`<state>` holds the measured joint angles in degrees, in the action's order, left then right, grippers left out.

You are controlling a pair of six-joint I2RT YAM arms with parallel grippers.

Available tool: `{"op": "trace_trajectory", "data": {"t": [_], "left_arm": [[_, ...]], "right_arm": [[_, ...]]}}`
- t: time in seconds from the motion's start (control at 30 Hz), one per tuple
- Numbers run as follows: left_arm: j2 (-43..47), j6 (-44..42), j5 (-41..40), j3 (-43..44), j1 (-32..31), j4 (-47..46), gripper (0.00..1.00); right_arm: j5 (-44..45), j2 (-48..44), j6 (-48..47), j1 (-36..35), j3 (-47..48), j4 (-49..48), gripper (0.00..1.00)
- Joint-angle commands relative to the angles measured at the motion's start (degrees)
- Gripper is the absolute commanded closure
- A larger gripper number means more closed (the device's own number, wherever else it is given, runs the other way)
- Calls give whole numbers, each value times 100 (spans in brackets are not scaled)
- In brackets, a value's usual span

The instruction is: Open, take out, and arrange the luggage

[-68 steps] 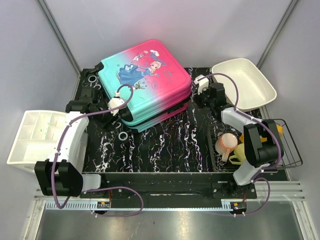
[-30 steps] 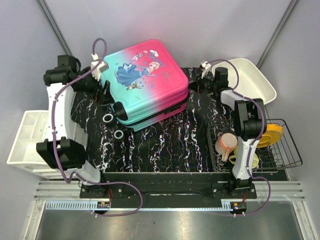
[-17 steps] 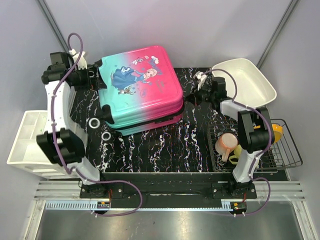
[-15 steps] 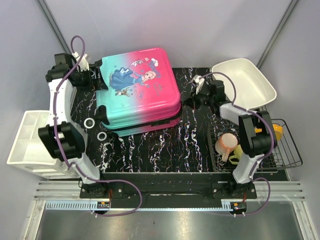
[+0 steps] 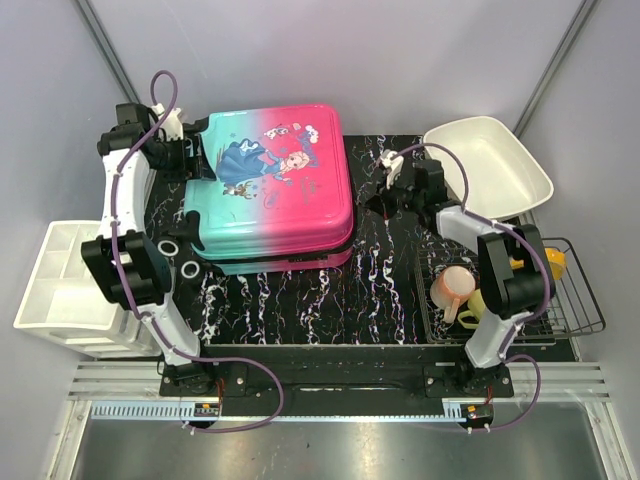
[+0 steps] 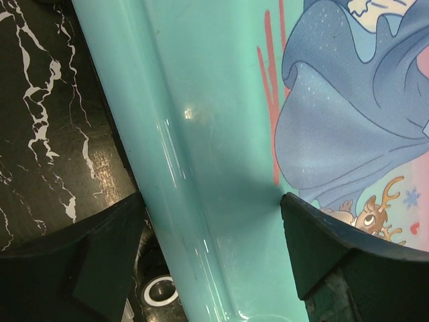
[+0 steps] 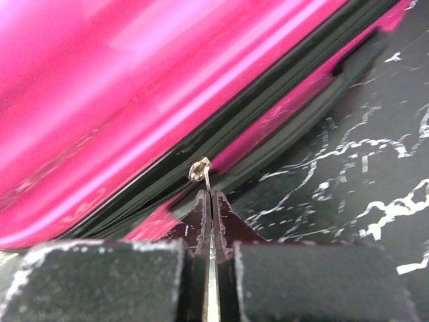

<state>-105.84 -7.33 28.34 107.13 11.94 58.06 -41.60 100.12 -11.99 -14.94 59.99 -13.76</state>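
Observation:
The luggage, a pink-to-teal hard-shell suitcase with a princess print, lies flat and closed on the black marbled table. My left gripper is open at its far-left teal edge. One finger is beside the side wall and the other finger is on the top face. My right gripper is at the pink right side. It is shut on the metal zipper pull of the black zipper line.
A white oval tub stands at the back right. A wire rack holds a pink cup and yellow dishes at the right. A white compartment tray sits off the left edge. The suitcase wheels project at its near-left corner.
The suitcase has turned clockwise and now lies square to the table, shifted left. My left gripper moved from its near-left corner to its far-left edge. My right gripper stayed at the pink side.

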Motion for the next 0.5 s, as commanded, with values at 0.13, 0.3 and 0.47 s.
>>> {"op": "trace_trajectory", "data": {"t": [0.13,0.3,0.47], "left_arm": [[-1166,-1244,-162,194,-588,530,39],[-1334,-1437,-83,475,-667,662,40],[-1421,-1745,-56,598,-851,741,36]], "right_arm": [[276,1166,-287,395,1593,-881,100],[-40,1809,144,352,2192,-1137,100],[-339,1933,381,246,2211,-1287,100]]}}
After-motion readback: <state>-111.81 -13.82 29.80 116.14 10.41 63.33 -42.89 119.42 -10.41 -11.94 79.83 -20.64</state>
